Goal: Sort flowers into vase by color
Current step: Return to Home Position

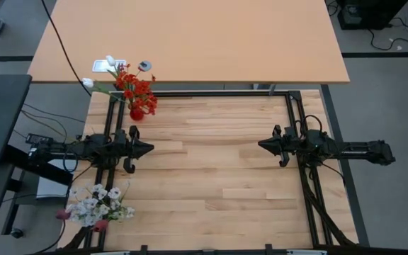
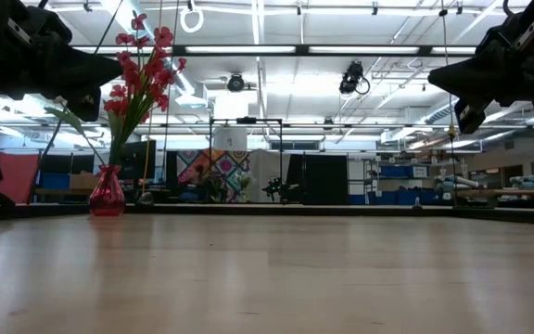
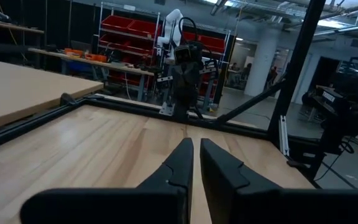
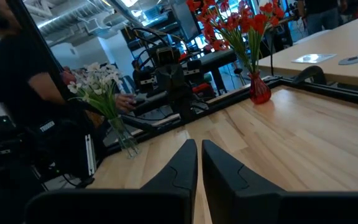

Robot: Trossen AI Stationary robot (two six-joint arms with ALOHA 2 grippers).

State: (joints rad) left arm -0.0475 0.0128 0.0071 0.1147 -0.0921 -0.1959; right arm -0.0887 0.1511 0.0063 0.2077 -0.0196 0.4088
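A red vase [image 1: 136, 112] stands on its base at the table's far left and holds red blossom stems [image 1: 137, 89]; it also shows in the low view [image 2: 107, 195] and the right wrist view [image 4: 260, 91]. Stalks with white blooms [image 1: 88, 83] lean out of it toward the left. A clear vase [image 4: 127, 147] at the near left corner holds white blooms [image 1: 99, 205] and maroon buds [image 1: 63, 213]. My left gripper [image 1: 149, 148] hovers shut at mid-left, and my right gripper [image 1: 261, 144] hovers shut at mid-right. The two point at each other.
A person in dark clothes [image 4: 17, 81] stands off the table's left side, with a hand [image 4: 127, 99] near the white bunch. A second light table [image 1: 190, 39] adjoins the far edge. A black frame rail [image 1: 211, 93] borders the worktop, and bare wood [image 1: 211, 177] lies between the grippers.
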